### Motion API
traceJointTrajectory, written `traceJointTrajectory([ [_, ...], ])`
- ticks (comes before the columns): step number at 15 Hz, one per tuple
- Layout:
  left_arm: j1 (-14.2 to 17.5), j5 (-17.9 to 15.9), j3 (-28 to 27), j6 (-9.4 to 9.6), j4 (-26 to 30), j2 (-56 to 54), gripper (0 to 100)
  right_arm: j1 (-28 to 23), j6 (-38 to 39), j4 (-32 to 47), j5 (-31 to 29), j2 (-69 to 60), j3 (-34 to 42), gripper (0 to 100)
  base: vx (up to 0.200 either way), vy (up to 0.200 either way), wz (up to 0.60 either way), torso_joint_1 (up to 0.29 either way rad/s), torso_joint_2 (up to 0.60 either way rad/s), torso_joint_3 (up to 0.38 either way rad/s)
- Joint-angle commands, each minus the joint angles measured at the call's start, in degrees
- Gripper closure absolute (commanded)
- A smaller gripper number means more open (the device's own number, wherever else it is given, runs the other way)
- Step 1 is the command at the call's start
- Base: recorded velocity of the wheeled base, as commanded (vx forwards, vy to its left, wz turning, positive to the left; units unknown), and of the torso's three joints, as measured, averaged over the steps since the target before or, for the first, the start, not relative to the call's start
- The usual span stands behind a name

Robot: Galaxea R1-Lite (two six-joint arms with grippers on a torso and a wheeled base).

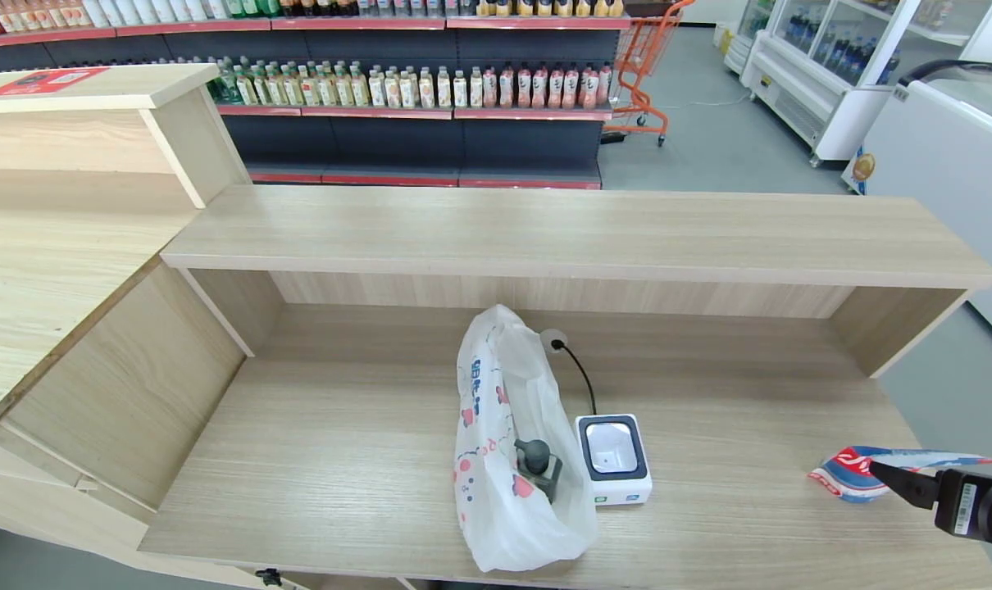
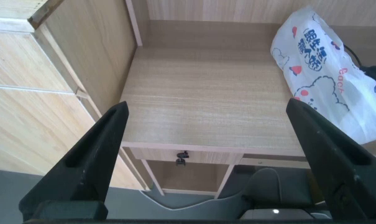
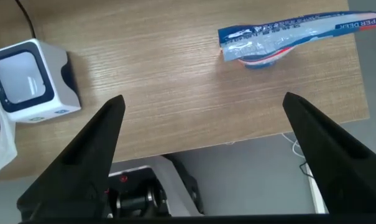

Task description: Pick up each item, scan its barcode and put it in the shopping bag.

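The right gripper's (image 3: pixel 203 99) two black fingers (image 3: pixel 94 149) are spread wide and hold nothing; bare wood shows between them. Just ahead of them, nearer the right-hand finger and not touching either, a flat blue, red and white plastic packet (image 3: pixel 281 37) lies on the light wood-grain counter (image 1: pixel 340 459), close to its right end. In the head view the arm comes in low from the counter's right front corner. Its wrist is tilted well downward, and one finger tip points inward over the packet's near edge. A small white sticker (image 1: pixel 966 497) sits on the wrist housing, its print too small to read.

The packet carries white lettering along its blue strip and a red-and-white emblem at its wider end.

The left gripper (image 2: pixel 207 104) is also wide open and empty. It is held back off the counter's front left edge, and its fingers point down and forward at the bare left part of the counter.

Mid-counter, a white plastic shopping bag (image 1: pixel 496 459) with red and blue cartoon prints and blue characters lies lengthwise, with its mouth gaping. Inside it sits a dark grey item (image 1: pixel 535 469) with a rounded top; what it is cannot be told. Just beside the bag on its right stands a white box-shaped barcode scanner (image 1: pixel 612 455) with a dark-framed glass window facing up. A black cable (image 1: pixel 582 377) runs from the scanner to the counter's back.
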Motion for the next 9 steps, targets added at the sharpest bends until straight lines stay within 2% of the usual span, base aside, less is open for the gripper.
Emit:
traceJointTrajectory([
  [1, -0.02, 0.00, 0.00, -0.09, -0.01, 0.09, 0, -0.06, 0.18, -0.02, 0.04, -1.40, 0.50, 0, 0.000, 0.000, 0.00, 0.000, 0.00, 0.000],
  [2, -0.02, 0.00, 0.00, -0.09, -0.01, 0.09, 0, -0.06, 0.18, -0.02, 0.04, -1.31, 0.32, 0, 0.000, 0.000, 0.00, 0.000, 0.00, 0.000],
  [6, -0.02, 0.00, 0.00, 0.08, -0.01, 0.00, 0, -0.06, 3.16, 0.24, -0.40, -3.25, 1.11, 0, 0.000, -0.200, 0.00, 0.000, 0.00, 0.002],
  [9, -0.02, 0.00, 0.00, 0.08, -0.01, 0.00, 0, -0.14, 5.36, 5.87, -0.32, -6.50, 0.50, 0, 0.000, -0.200, 0.00, 0.002, 0.01, 0.002],
])
